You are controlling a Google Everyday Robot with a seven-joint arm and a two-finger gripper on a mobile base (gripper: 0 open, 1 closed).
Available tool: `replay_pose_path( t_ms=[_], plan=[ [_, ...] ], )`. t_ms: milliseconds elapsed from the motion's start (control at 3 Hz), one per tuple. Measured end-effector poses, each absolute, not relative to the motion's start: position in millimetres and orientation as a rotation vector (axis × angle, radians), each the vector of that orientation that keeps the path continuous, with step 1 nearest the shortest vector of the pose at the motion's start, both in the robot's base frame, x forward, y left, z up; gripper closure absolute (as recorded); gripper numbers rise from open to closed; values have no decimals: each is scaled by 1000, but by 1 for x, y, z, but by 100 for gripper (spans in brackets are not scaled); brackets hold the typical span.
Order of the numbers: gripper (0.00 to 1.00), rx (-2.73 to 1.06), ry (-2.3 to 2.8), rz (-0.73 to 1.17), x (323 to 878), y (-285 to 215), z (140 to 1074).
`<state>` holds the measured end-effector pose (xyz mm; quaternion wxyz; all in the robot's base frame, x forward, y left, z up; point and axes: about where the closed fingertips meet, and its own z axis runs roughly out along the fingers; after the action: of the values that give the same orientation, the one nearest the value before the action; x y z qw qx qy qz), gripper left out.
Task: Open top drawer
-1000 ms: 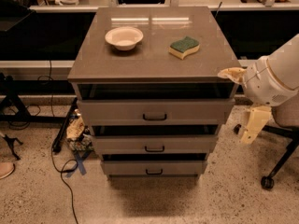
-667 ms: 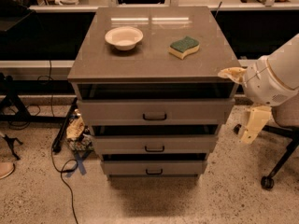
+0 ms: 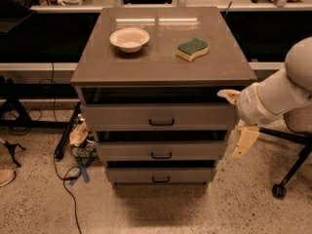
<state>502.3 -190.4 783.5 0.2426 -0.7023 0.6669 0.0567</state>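
Illumination is dim and warm, arriving from above and behind the surface [image 3: 161, 62]. Pale glare strips [image 3: 156, 20] lie on the far part of the surface. Its overhang throws a dark band over the top drawer [image 3: 195, 116] directly below it, and a broad soft shadow [image 3: 161, 199] spreads on the floor further below. The gripper [image 3: 236, 121], just below the surface's near right corner with jaws apart, reads pale and bright. Focus is soft throughout; the zone behind the surface is nearly black.
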Motion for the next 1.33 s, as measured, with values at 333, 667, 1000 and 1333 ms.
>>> replay_pose_path(
  t_ms=[333, 667, 1000, 1333],
  plan=[
    [0, -1856, 1777, 107, 533, -180, 752],
    [0, -1825, 1765, 72, 545, -179, 753],
    [0, -1825, 1764, 72, 545, -179, 753],
    [0, -1876, 1688, 18, 552, -177, 742]
  ],
)
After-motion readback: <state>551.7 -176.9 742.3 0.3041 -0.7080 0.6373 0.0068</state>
